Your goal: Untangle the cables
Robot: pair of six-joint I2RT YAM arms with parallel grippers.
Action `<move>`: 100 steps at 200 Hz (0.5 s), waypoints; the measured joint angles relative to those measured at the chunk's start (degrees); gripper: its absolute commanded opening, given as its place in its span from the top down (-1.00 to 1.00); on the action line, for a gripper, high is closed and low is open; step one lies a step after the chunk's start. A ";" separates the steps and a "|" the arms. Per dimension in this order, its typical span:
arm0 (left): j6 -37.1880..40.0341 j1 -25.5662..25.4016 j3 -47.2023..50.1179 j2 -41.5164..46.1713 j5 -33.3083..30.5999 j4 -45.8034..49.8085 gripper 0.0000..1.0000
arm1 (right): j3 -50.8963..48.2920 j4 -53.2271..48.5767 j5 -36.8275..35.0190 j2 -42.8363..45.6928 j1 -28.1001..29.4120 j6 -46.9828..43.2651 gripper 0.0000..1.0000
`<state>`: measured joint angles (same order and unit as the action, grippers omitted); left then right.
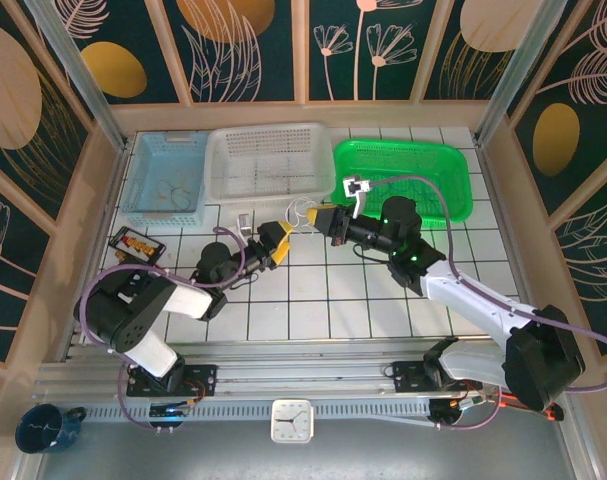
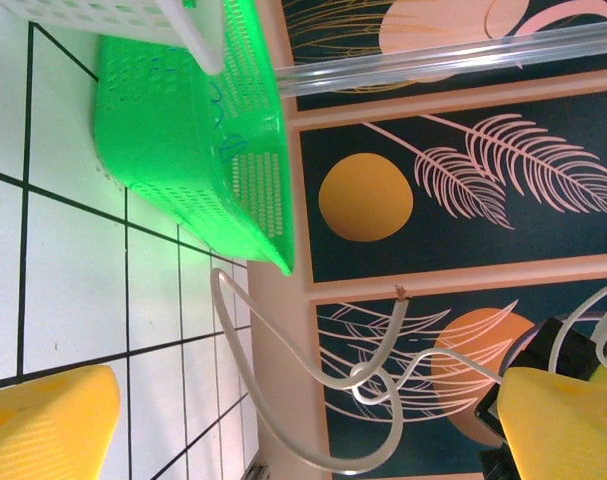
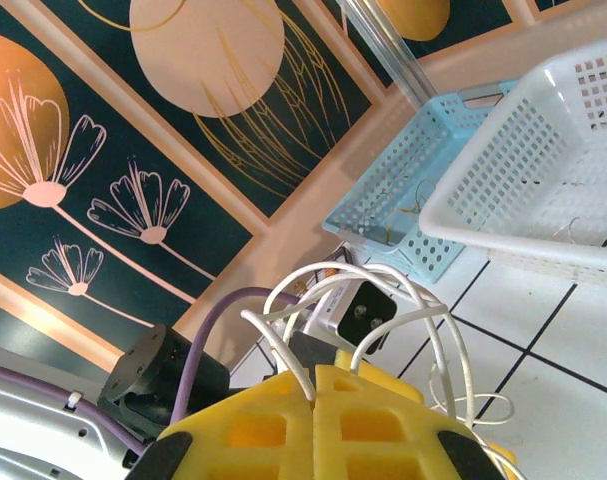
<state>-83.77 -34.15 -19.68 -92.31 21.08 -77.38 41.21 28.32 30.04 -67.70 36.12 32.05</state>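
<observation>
Nearest you, in front of the arm bases, sit a small clock and a dark blue mug. Toward the middle of the tiled table, your left claw has its yellow fingers spread wide apart, and the left wrist view shows loops of the cables hanging in the gap between them. Facing it, your right claw has its fingers pressed together, clamped on the cables, whose pale loops rise from the seam in the right wrist view. A small black tray lies off to the left. Farthest off, a blue basket, a white basket and a green basket stand in a row.
</observation>
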 measured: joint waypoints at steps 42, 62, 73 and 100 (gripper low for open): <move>-0.90 0.00 -0.07 -1.55 0.50 -1.81 -0.36 | -0.02 0.26 0.00 0.00 0.00 0.28 1.00; -1.38 0.00 -0.39 -2.38 0.74 -3.21 -0.02 | -0.24 0.76 -0.04 0.00 0.00 0.85 1.00; -1.81 0.00 -0.57 -2.69 0.76 -3.91 0.21 | -0.70 1.46 -0.02 0.02 0.00 1.14 1.00; -1.70 0.00 -0.59 -2.91 0.07 -5.27 0.85 | -1.84 1.86 -0.09 0.02 0.00 1.51 1.00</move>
<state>-85.47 -34.15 -20.27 -95.22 21.15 -82.65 39.38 30.17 29.95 -67.68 36.12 33.56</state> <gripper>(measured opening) 0.199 0.052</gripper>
